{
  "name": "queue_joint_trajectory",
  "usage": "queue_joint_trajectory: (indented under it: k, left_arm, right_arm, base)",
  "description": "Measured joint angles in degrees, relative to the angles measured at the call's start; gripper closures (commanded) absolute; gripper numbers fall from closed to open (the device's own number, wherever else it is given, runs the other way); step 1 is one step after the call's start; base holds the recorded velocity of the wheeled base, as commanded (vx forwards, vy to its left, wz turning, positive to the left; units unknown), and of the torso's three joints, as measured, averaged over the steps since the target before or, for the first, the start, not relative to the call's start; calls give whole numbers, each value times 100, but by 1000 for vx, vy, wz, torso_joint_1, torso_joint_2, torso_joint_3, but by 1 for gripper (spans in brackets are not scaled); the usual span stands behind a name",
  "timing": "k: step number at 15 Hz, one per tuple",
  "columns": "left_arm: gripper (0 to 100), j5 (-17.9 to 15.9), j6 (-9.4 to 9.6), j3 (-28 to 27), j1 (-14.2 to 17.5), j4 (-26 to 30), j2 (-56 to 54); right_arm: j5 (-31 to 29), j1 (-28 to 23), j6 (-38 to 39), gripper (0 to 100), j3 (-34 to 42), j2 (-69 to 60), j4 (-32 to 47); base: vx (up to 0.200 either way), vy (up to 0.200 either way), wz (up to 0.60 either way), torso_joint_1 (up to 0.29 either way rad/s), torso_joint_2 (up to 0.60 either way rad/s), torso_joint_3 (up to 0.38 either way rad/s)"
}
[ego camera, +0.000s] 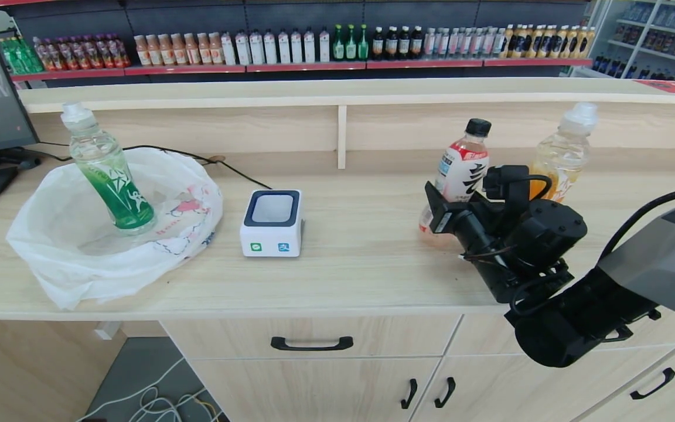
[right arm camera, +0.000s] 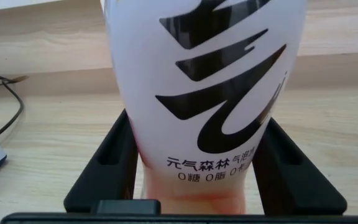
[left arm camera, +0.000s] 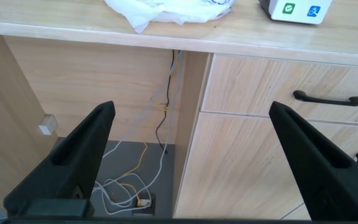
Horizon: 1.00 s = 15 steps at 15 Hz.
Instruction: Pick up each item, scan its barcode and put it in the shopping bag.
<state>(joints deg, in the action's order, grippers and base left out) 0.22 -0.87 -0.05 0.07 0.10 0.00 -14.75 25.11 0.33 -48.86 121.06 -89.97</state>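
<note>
Standing white-labelled, black-capped bottle (ego camera: pixel 462 167)

Right arm (ego camera: pixel 548 252) is out low over the right end of the counter (ego camera: pixel 361 258), wrist roughly level and aimed toward the back edge. My right gripper (ego camera: pixel 446 211) has one black finger (right arm camera: pixel 114 162) on each side of the bottle (ego camera: pixel 463 164). Both are pressed in against its lower half, and its base sits on the counter. Over on the other side, my left gripper (left arm camera: pixel 191 109) hangs below the counter's front edge, facing the cabinet front, fingers (left arm camera: pixel 79 155) spread wide apart.
</note>
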Motion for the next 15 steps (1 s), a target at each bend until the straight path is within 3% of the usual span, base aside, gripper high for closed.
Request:
queue_joint_trajectory:
  k: [9,15]
  left_arm:
    - [0,0,16,0,0,-2,0]
    - [0,0,21,0,0,-2,0]
  right_arm:
    - [-7,106,21,100,385,-336,30]
    - [2,779,29,100,970,-946,11]
  base:
    - [0,0,0,0,0,0]
    - [0,0,0,0,0,0]
